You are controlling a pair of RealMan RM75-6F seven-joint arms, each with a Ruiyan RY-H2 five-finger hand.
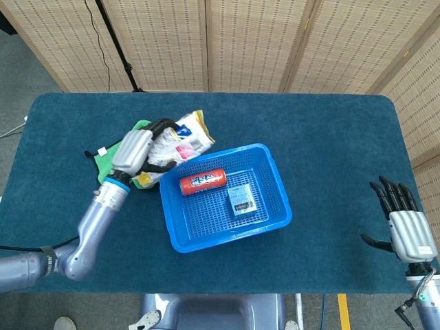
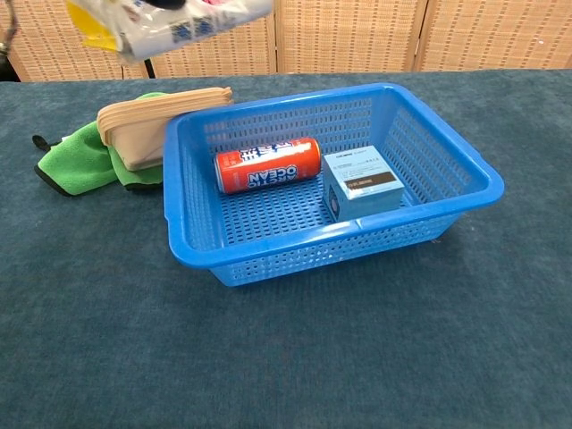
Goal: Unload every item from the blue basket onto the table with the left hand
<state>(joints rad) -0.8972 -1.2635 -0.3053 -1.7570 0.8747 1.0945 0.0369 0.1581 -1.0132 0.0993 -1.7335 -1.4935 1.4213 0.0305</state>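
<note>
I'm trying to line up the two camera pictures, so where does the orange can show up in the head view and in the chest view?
Head view: the orange can lies on its side in the far left part of the blue basket, left of the small box.
Chest view: the orange can lies at the basket's back left, left of the box.
Shared landmark: the blue basket.

Bright, even indoor light, soft faint shadows, no glare. Both views sharp, exc. motion-blurred snack bag [image 2: 170,20] at chest view's top edge.
</note>
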